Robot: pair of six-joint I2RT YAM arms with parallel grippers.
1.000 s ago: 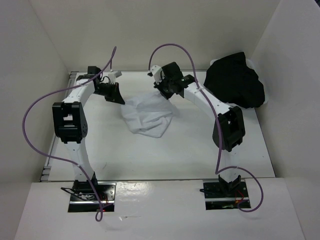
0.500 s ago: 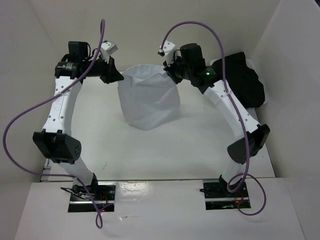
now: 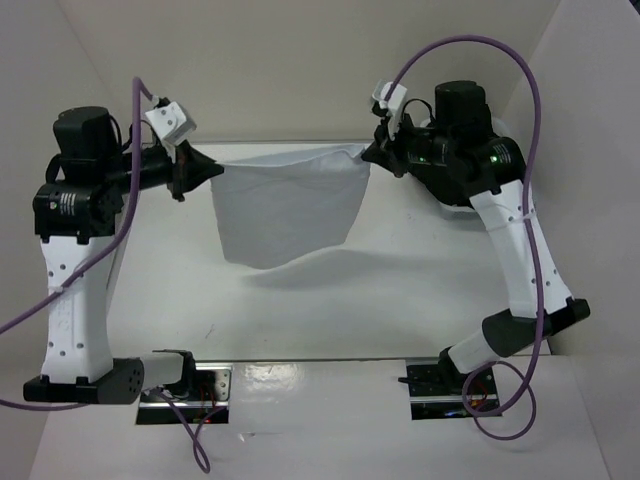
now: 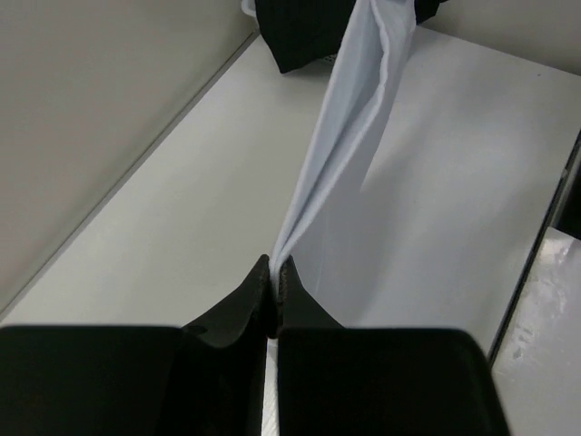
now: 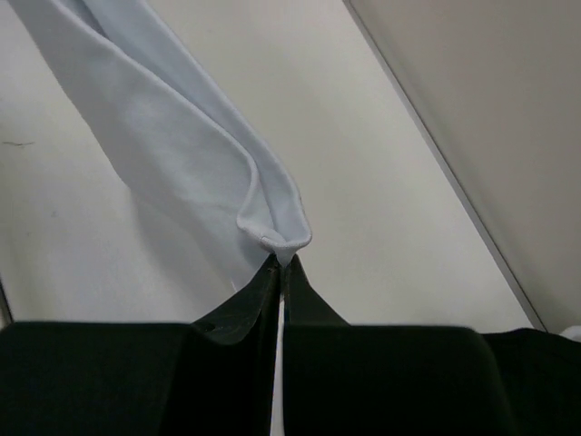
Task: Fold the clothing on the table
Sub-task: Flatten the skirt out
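The white clothing (image 3: pixel 290 205) hangs spread in the air above the table (image 3: pixel 400 300), stretched between both grippers. My left gripper (image 3: pixel 212 168) is shut on its left top corner, and my right gripper (image 3: pixel 368 152) is shut on its right top corner. Its lower edge hangs free over the table. In the left wrist view the clothing (image 4: pixel 349 145) runs taut away from my pinching left gripper (image 4: pixel 275 269). The right wrist view has a folded corner of the clothing (image 5: pixel 182 154) pinched in my right gripper (image 5: pixel 282 263).
A black garment (image 4: pixel 309 32) lies at the far right back corner, mostly hidden behind the right arm in the top view. White walls enclose the table at the back (image 3: pixel 300 70) and on both sides. The arm bases (image 3: pixel 180 385) stand at the near edge.
Both arms have risen and moved apart, lifting the clothing off the table and stretching it from a bunched hang into a flat spread sheet.
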